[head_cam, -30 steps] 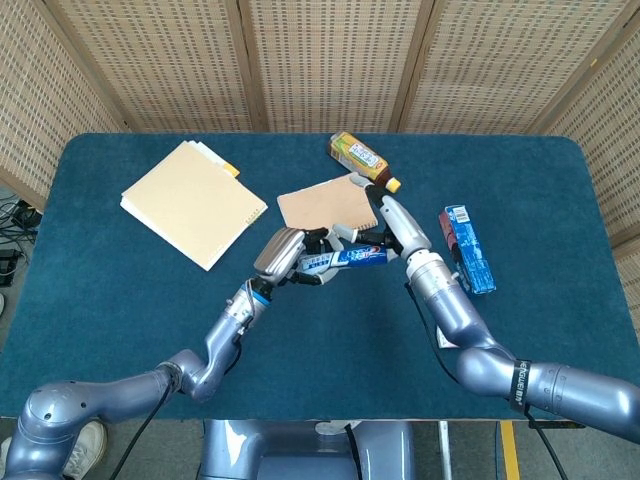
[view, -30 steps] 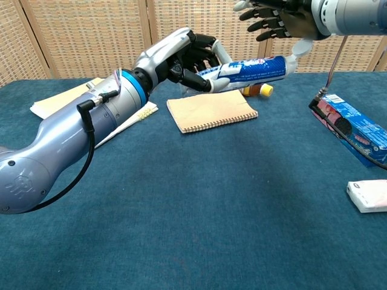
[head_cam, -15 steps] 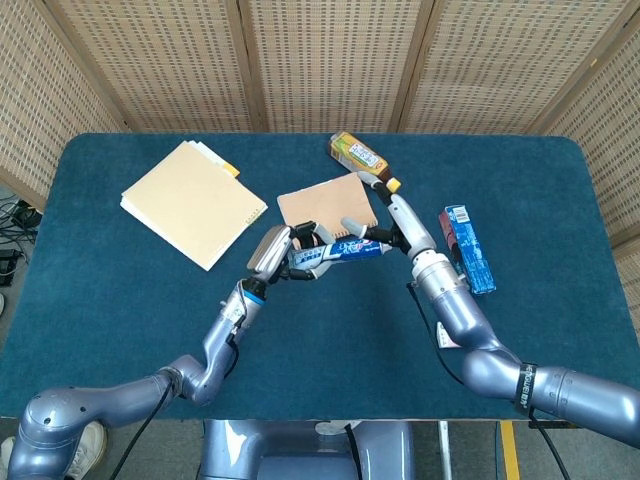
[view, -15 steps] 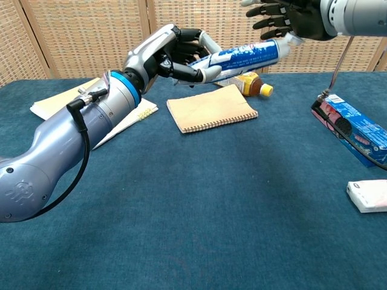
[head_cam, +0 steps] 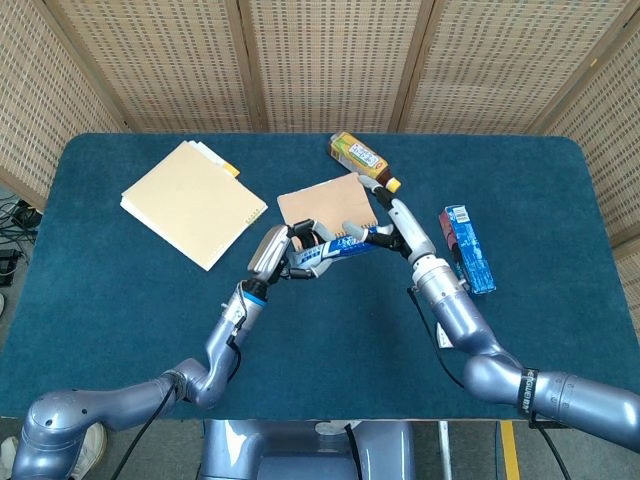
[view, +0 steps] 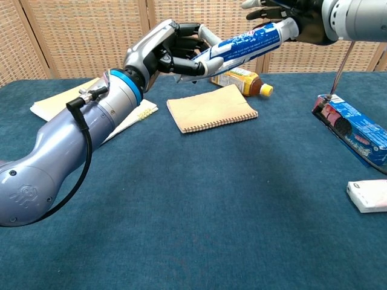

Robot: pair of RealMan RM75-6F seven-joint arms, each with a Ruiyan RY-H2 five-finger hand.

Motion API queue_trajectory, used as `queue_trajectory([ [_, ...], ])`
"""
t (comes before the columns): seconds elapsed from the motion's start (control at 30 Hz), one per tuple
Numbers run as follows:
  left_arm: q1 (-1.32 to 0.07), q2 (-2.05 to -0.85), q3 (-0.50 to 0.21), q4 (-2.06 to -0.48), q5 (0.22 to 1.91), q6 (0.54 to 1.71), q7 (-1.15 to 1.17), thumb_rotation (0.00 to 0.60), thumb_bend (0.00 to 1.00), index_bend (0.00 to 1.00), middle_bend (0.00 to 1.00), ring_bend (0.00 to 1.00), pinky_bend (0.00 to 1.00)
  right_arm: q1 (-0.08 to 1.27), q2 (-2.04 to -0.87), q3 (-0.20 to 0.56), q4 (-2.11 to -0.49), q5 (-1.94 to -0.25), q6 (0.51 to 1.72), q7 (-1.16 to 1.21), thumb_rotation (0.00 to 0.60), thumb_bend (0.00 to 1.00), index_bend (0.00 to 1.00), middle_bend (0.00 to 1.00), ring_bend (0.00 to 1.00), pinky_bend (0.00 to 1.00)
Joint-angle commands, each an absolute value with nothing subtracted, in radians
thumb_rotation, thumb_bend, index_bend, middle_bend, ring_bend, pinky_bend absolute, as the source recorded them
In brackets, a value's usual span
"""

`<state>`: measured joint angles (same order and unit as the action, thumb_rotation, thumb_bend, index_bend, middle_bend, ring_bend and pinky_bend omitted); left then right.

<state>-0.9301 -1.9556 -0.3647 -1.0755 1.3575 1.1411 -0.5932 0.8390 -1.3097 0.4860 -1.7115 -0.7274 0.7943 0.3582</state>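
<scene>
Woven cane screens close off the back; in front, a tabletop (head_cam: 120,300) covered in dark teal cloth.

Left hand (view: 171,49) is raised above the tabletop centre, fingers wrapped round the lower end of a blue-and-white toothpaste tube (view: 242,46). The tube is clear of the cloth and slants up toward 2 o'clock in the chest view. Right hand (view: 289,18) sits at the tube's cap end with fingers partly spread; it appears to touch the tip, but whether it has a real hold cannot be told from either view.

Below the tube lies a tan spiral notebook (head_cam: 322,203). At 12 o'clock from it, a tea bottle (head_cam: 359,158) lies on its side. A cream folder stack (head_cam: 192,204) sits at 10 o'clock, well apart. A blue carton (head_cam: 468,248) lies at 3 o'clock, and a small white packet (view: 369,196) shows near the chest view's right edge.

Judgement on progress: the tube is lifted and bridged between the two hands, so a pass from left to right looks roughly midway. Left has not let go; a firm right-hand hold is unconfirmed.
</scene>
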Motion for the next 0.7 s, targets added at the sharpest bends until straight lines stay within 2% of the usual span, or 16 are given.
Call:
queue_trajectory([
  [0.03,-0.931,-1.958,-0.36,-1.071,1.362,1.14,-0.589,0.6,0.68,0.74,0.6,0.59,0.58,0.832,-1.302,0.502,-1.716,-0.73,0.763,0.396,0.145,0.0,0.05,0.0,0.0,0.0],
  [0.37,-0.937,-1.979,-0.371,-1.053,1.361,1.147,-0.604,0.6,0.68,0.73,0.6,0.59,0.58,0.806,-1.292,0.552,-1.705,-0.77,0.641,0.548,0.141,0.0,0.02,0.0,0.0,0.0],
  [0.7,-0.945,-1.996,-0.377,-1.044,1.355,1.146,-0.584,0.6,0.68,0.74,0.6,0.59,0.58,0.797,-1.315,0.587,-1.676,-0.795,0.626,0.631,0.139,0.0,0.0,0.0,0.0,0.0],
])
